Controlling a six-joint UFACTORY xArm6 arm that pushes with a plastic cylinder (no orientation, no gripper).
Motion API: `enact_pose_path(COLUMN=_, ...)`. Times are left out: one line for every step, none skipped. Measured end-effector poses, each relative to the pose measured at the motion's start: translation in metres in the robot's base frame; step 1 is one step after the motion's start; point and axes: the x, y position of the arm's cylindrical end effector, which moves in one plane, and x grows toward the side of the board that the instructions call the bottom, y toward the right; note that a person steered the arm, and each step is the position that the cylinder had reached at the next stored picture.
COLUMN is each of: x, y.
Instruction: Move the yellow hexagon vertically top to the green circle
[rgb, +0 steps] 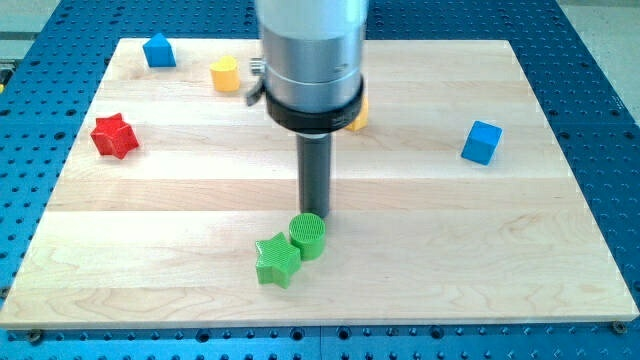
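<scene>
My tip is sitting right at the top edge of the ribbed green circle block, touching or just short of it, near the middle of the pale wooden tabletop's bottom edge. No jaws here, just a bare rod. A green star block is pressing against the circle's lower left. The yellow hexagon block is waiting well apart, partly hidden behind my arm. A red star is resting by the left edge, and a blue cube is lying toward the right edge.
</scene>
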Motion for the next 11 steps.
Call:
enact_pose_path(x=0.011, y=-0.002)
enact_pose_path(x=0.014, y=-0.025)
enact_pose_path(x=-0.009, y=-0.024)
enact_pose_path(x=-0.043, y=-0.04)
enact_pose_path(x=-0.056, y=-0.045)
enact_pose_path(x=-0.076, y=0.03)
enact_pose_path(x=-0.096, y=0.046)
enact_pose_path(x=-0.097, y=0.049)
enact_pose_path(x=-0.104, y=0.051)
enact_pose_path(x=-0.144, y=0.048)
enact_pose_path(x=-0.136, y=0.047)
